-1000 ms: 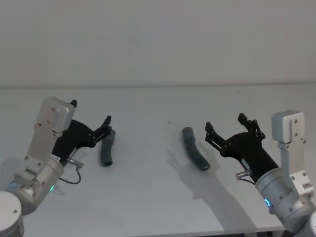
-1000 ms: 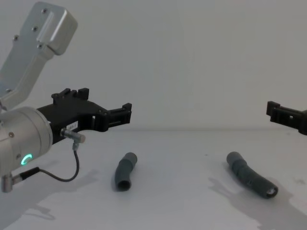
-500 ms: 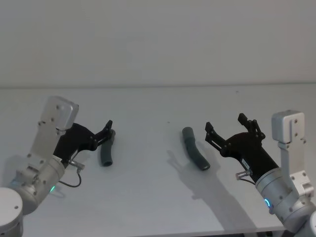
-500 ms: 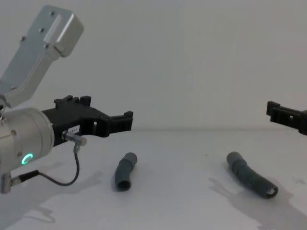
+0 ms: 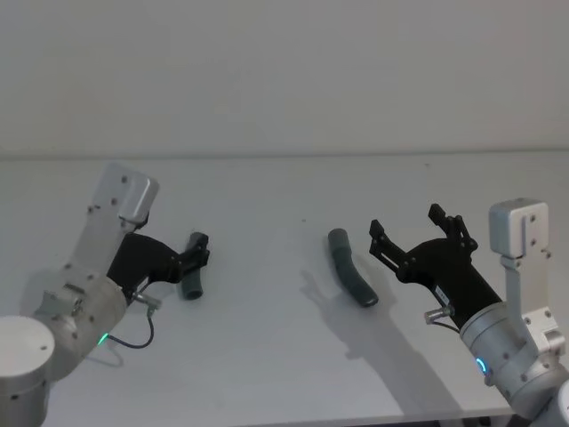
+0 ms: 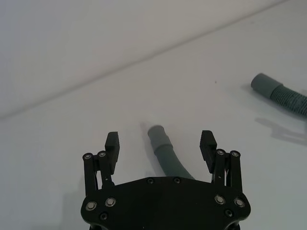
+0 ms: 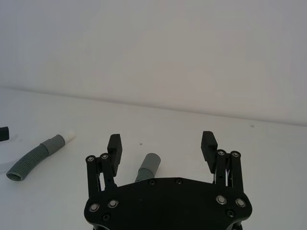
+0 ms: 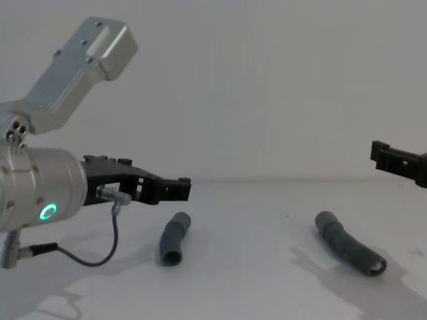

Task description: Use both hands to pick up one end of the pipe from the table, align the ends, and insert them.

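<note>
Left end effector (image 5: 199, 255), released, has sunk just above the short pipe piece (image 5: 191, 278); right end effector (image 5: 405, 221), released, hangs unmoved well right of it, the ribbed piece between.

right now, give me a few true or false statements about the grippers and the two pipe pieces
1. The short piece and the ribbed piece lie apart on the table. True.
2. The left gripper and the right gripper both have open fingers. True.
3. The left gripper grips the short piece. False: it hovers open above it.
4. The ribbed piece lies on the robot's left. False: it lies on the right, near the right gripper.
</note>
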